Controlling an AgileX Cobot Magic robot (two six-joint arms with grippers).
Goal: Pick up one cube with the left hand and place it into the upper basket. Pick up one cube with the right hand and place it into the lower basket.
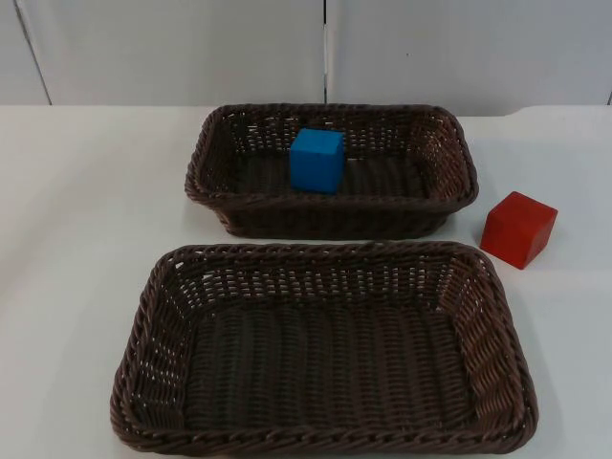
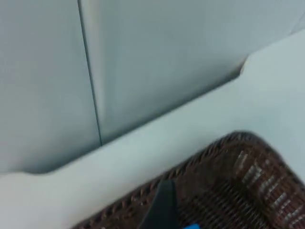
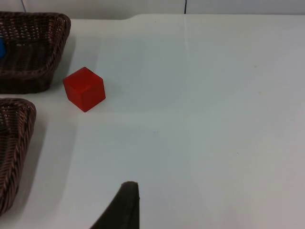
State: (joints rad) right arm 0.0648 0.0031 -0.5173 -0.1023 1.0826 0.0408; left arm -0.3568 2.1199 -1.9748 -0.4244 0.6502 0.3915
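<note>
Top view, left to right: blue cube [image 1: 316, 159] lies inside the upper wicker basket [image 1: 206, 158], so the first half looks done; lower wicker basket [image 1: 143, 325], at 6 o'clock of it, holds nothing; red cube [image 1: 517, 229] sits on the white table [image 1: 86, 210] at 4 o'clock of the upper basket, not yet picked. Left gripper's and right gripper's finger spread cannot be told.
</note>
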